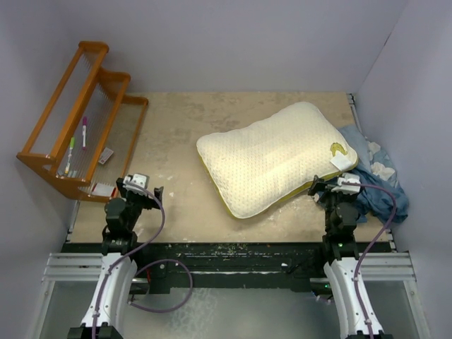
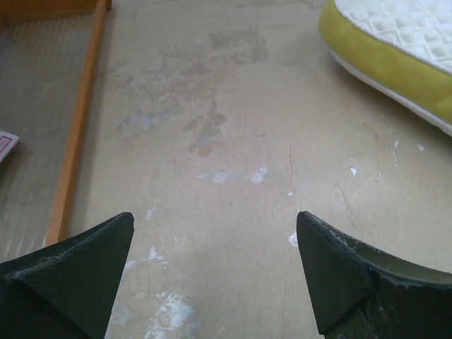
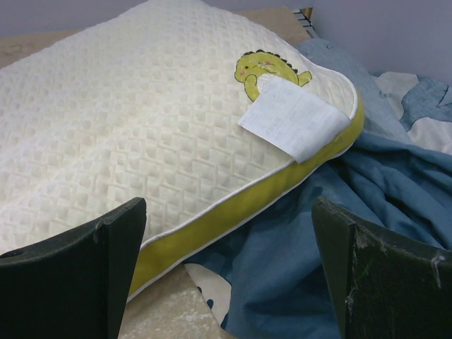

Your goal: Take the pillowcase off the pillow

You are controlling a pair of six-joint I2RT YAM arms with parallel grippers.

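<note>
The pillow point(image 1: 272, 157) lies bare on the table, cream quilted with a yellow edge, a yellow mark and a white tag point(image 3: 293, 126) at its right corner. The slate-blue pillowcase point(image 1: 378, 182) lies crumpled at the table's right edge, partly under the pillow's right end. My right gripper point(image 1: 337, 188) is open and empty, its jaws over the pillow's yellow edge point(image 3: 233, 219) and the blue pillowcase point(image 3: 296, 275). My left gripper point(image 1: 135, 191) is open and empty over bare table at the near left; the pillow's edge point(image 2: 385, 60) shows at the upper right of its view.
An orange wooden rack point(image 1: 78, 120) with pens and small items stands at the far left; its rail point(image 2: 78, 127) shows in the left wrist view. Walls close the table at the back and right.
</note>
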